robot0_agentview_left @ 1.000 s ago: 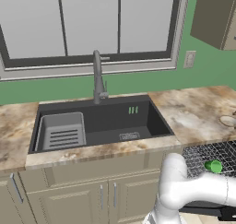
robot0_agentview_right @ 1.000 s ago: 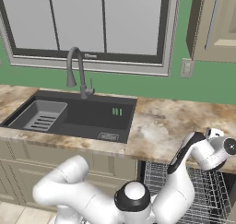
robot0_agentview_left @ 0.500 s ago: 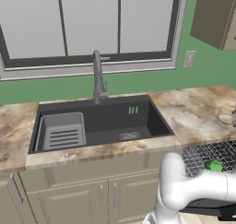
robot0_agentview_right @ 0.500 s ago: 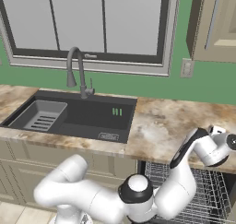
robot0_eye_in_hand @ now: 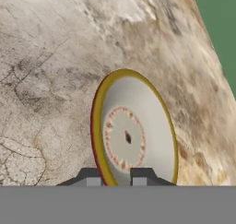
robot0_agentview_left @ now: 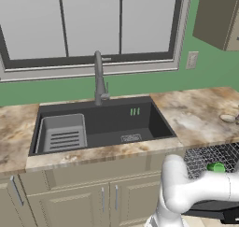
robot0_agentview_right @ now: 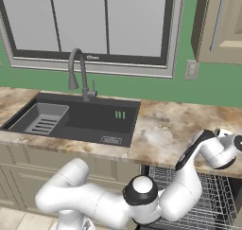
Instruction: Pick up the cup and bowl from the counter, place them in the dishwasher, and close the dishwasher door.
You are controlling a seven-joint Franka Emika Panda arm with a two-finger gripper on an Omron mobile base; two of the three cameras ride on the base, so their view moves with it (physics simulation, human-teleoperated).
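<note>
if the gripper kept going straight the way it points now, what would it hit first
Already at the bowl: the gripper straddles its near rim with its jaws drawn close. Pushing on, it would probably meet the counter underneath; depth is unclear.

Green cup [robot0_agentview_left: 216, 166] upright in dishwasher [robot0_agentview_left: 212, 157] rack; pale, yellow-rimmed bowl [robot0_eye_in_hand: 133, 133] resting on marbled counter [robot0_eye_in_hand: 55, 57]

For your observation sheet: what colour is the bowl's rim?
Mustard yellow around the bowl, clearest in the hand view.
</note>
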